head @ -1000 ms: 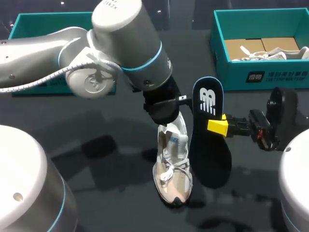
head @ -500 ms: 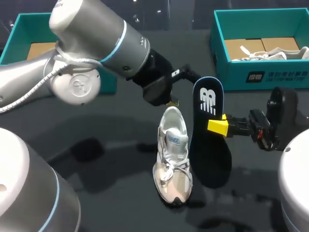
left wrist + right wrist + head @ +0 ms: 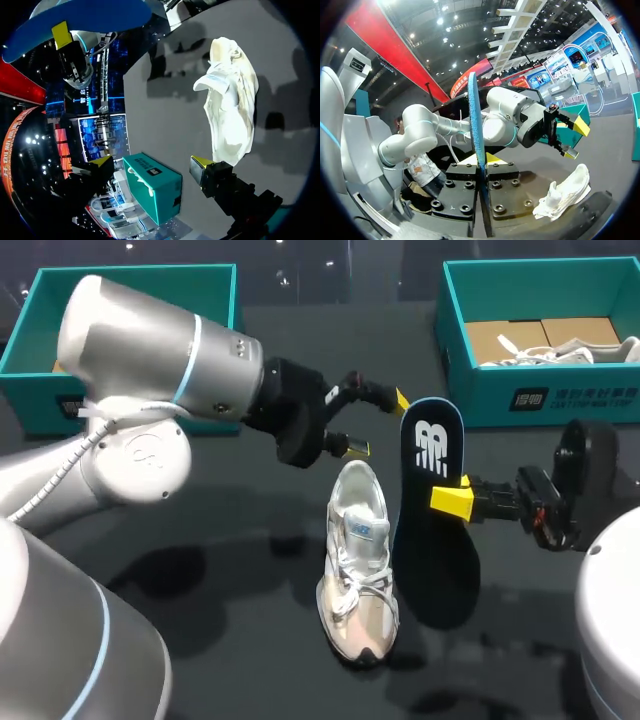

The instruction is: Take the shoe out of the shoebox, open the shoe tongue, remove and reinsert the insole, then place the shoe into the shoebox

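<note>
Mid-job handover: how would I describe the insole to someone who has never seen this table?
Find the teal shoebox at the table's right side. In front of it, the right gripper holds the insole beside the pale shoe. It is the only flat, dark, sole-shaped piece, with a white logo at one end.

Bare table (image 3: pixel 220 540) lies open left of the shoe (image 3: pixel 358 570) — the insole (image 3: pixel 435 515) walls its right side.

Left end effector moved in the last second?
Yes. The left end effector has pulled off the shoe, back beyond its heel, and stands open.
</note>
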